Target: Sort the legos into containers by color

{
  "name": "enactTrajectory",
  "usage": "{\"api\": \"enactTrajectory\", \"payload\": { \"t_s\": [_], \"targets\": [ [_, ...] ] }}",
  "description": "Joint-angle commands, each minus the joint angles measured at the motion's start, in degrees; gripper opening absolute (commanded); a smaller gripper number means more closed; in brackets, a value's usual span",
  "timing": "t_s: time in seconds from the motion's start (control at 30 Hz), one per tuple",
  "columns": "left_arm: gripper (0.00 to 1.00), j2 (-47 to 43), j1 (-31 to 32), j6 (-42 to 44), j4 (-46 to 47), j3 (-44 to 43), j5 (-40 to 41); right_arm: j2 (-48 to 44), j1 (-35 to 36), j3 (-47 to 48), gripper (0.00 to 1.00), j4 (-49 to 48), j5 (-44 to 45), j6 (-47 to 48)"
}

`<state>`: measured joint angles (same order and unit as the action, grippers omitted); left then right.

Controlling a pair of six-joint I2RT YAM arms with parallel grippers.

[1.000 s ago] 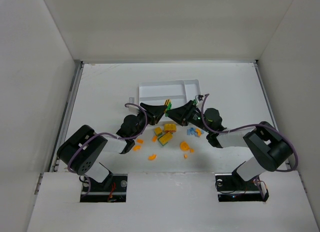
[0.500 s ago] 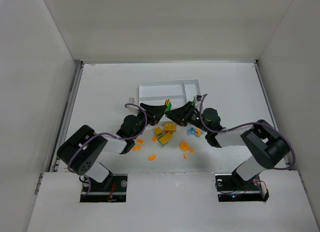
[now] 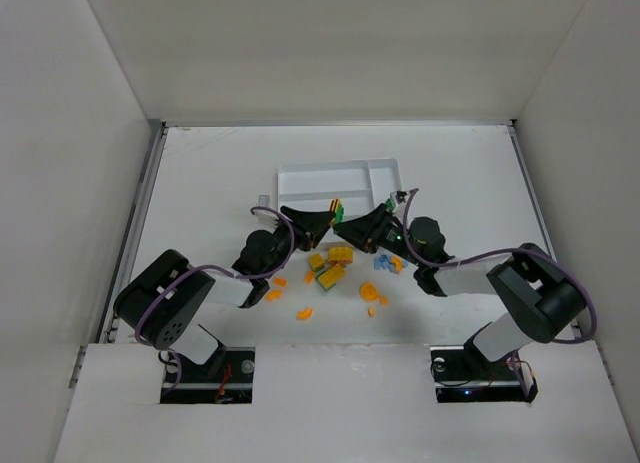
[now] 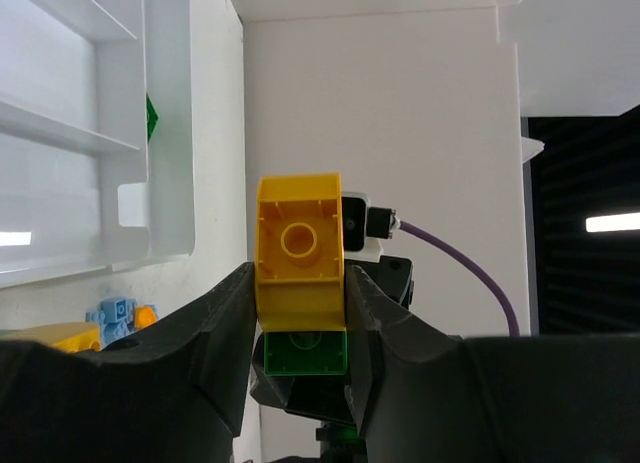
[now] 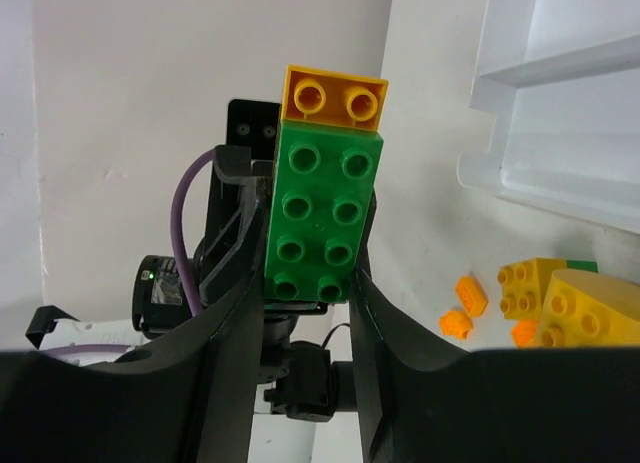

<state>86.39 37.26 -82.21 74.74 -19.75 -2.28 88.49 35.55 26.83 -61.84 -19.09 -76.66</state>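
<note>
White table [image 3: 200, 183], my left gripper [image 4: 300, 293] clamped on yellow brick [image 4: 298, 243], my right gripper [image 5: 312, 293] clamped on green brick [image 5: 322, 208], both bricks stuck together, just beside tray [image 3: 310, 186] near edge, loose legos [image 3: 345, 273] on table nearby

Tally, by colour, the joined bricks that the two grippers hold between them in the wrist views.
Yellow brick: 1
Green brick: 1
Total: 2
</note>
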Motion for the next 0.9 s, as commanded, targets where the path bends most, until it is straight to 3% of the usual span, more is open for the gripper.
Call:
{"api": "enactTrajectory", "payload": {
  "t_s": [0.0,0.33,0.47,0.53,0.7,0.87],
  "targets": [
    [0.15,-1.5,-1.1,0.2,11.0,1.0,-0.7,-4.3,-1.5,-1.6,0.26,-4.1,-0.4,1.5],
    [0.15,-0.6,-3.5,0.5,11.6,1.7,-1.8,-9.9,-5.4,-5.1,0.26,0.3,-2.3,4.3],
    [0.15,-1.5,-3.4,2.4,10.6,1.6,-2.2,-13.7,-10.4,-4.8,0.26,11.0,-3.3,9.3],
    [0.15,-2.3,-3.2,3.8,9.8,1.1,-2.9,-16.2,-12.3,-2.8,0.26,22.1,-1.5,15.2],
    [0.15,-6.6,-2.1,9.9,2.4,-0.3,-3.1,-19.8,-11.3,6.2,0.27,50.8,15.4,32.9],
    [0.16,-13.5,-0.8,18.4,-9.1,-1.8,-1.1,-16.9,-6.7,13.9,0.27,64.5,33.7,42.4]
  ]
}}
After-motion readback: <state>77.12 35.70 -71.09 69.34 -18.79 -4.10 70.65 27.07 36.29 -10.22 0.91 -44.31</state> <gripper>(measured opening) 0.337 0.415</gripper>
